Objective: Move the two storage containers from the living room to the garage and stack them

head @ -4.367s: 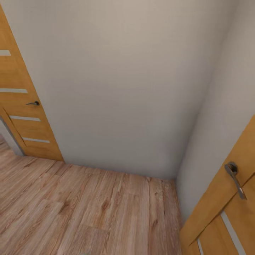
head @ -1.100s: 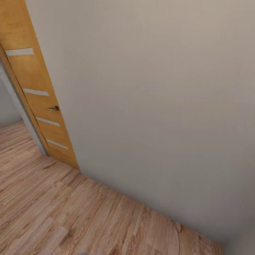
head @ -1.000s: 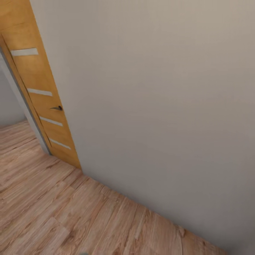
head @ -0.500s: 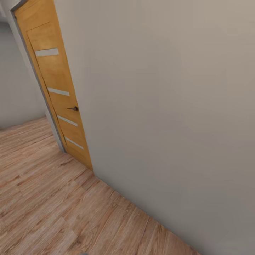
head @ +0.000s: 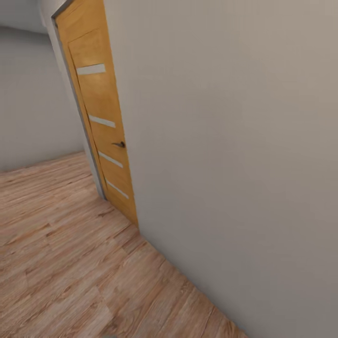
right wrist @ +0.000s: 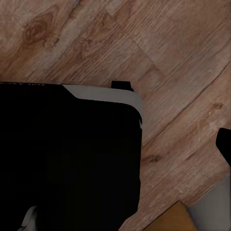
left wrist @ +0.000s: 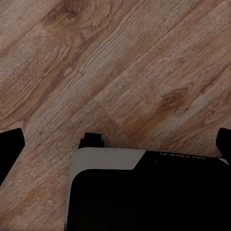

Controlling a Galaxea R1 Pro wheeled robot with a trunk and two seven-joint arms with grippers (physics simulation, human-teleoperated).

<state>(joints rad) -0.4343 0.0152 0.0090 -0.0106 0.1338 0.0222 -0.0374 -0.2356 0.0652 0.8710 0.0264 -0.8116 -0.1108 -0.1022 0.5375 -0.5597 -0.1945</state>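
The two storage containers and the garage are out of view. I am on a light wood plank floor [head: 61, 253] beside a plain pale wall [head: 225, 141]. In the left wrist view my left gripper [left wrist: 116, 143] hangs over the planks, its dark fingertips [left wrist: 9, 144] far apart at the picture's edges, with nothing between them. In the right wrist view one dark fingertip [right wrist: 224, 142] of the right gripper stands far out at the edge, over bare planks, holding nothing.
A wooden door [head: 101, 122] with pale slats and a dark handle [head: 119, 144] stands at the wall's far end, with an opening and more plank floor left of it. My black and grey base [left wrist: 144, 192] shows below both wrists [right wrist: 67, 154].
The whole head view has swung left. The slatted door has slid rightward in the picture, the door seen at the right 4.4 s ago is gone, and more floor shows past the wall's end.
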